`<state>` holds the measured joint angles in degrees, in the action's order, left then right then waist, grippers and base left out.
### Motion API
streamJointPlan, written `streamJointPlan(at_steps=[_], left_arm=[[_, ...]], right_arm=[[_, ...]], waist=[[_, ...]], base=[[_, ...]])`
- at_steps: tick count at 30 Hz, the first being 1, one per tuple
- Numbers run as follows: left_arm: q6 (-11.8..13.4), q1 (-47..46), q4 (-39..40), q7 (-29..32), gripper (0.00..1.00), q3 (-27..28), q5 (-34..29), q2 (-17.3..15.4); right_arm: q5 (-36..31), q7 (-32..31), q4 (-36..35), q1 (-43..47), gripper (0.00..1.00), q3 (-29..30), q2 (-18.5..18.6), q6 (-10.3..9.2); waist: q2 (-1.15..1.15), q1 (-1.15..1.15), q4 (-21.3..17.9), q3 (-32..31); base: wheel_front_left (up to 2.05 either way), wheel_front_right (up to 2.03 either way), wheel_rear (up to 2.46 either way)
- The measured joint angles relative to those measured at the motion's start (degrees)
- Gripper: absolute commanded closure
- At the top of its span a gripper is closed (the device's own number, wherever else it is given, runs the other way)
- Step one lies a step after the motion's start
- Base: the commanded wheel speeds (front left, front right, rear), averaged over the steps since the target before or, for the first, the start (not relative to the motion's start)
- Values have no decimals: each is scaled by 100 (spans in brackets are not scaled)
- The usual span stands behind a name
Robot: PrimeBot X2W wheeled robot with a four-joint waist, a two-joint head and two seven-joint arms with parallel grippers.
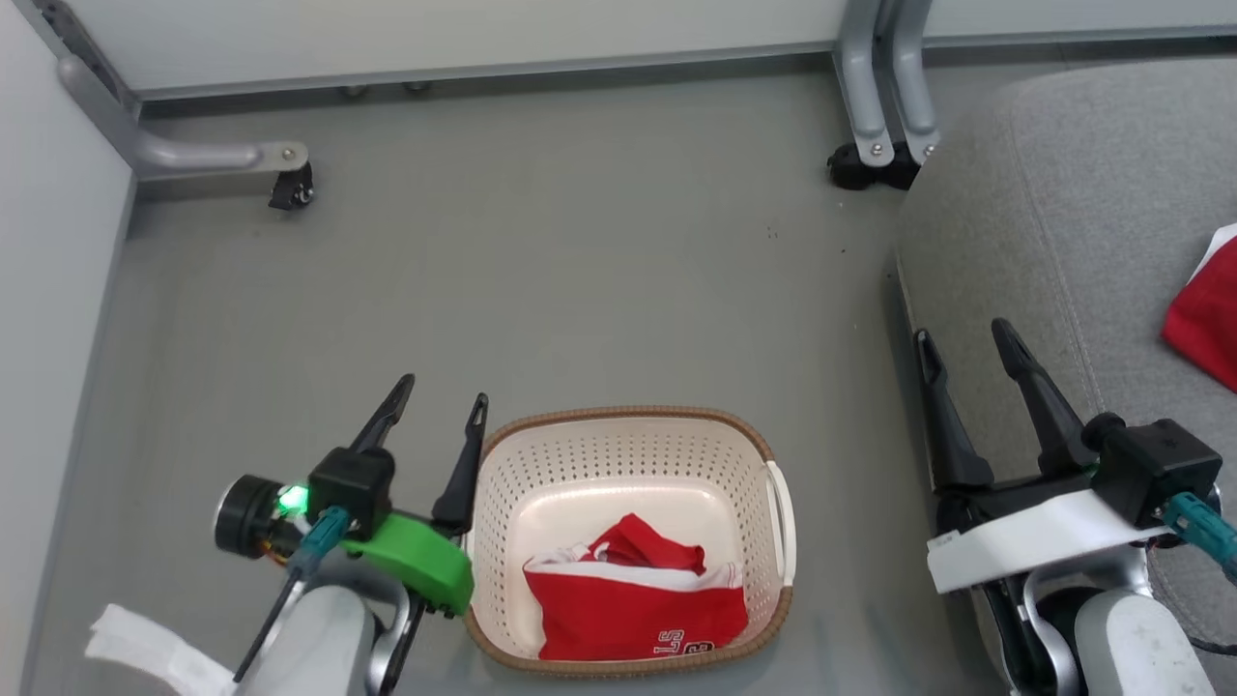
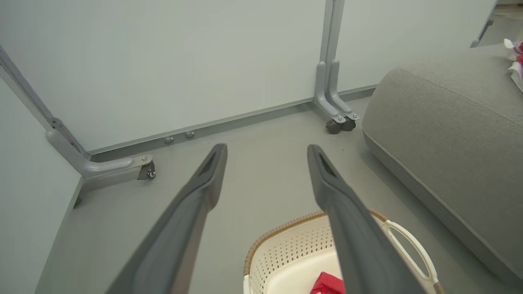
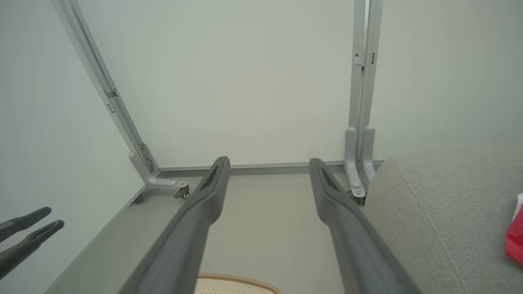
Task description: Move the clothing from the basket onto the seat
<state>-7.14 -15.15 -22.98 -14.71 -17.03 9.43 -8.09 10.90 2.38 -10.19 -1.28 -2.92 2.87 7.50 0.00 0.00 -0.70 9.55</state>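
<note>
Nearest, the basket (image 1: 628, 414) sits on the grey floor (image 1: 580, 242), with a white-trimmed red jersey (image 1: 638, 604) crumpled in its near end. The left claw (image 1: 443, 391) hangs just beside its left rim, fingers spread apart and holding nothing. The right claw (image 1: 962, 332) stands equally wide and empty over the edge of the seat (image 1: 1063, 193), where another red garment (image 1: 1206, 319) lies. Beyond, castored partition legs (image 1: 870, 106) stand by the wall.
</note>
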Motion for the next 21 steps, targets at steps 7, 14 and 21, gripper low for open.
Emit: streamJointPlan(at_steps=[7,14,21], left_arm=[[-25,-1061,-1042,207,0,-1350,180,135],[-26,-2052,-2065,534,0,-2633,672,69],[-27,-2859,-2904,1060,0,-3640,1254,-163]], right_arm=[[0,135,-141,-483,0,-79,2,0],[120,408,-174,-888,0,-164,3,0],[357,784,-65,-1201,0,-326,7,0]], waist=[[0,0,-140,728],[0,1,-366,1540],[0,1,-679,2393]], base=[[0,0,0],[0,0,0],[0,0,0]])
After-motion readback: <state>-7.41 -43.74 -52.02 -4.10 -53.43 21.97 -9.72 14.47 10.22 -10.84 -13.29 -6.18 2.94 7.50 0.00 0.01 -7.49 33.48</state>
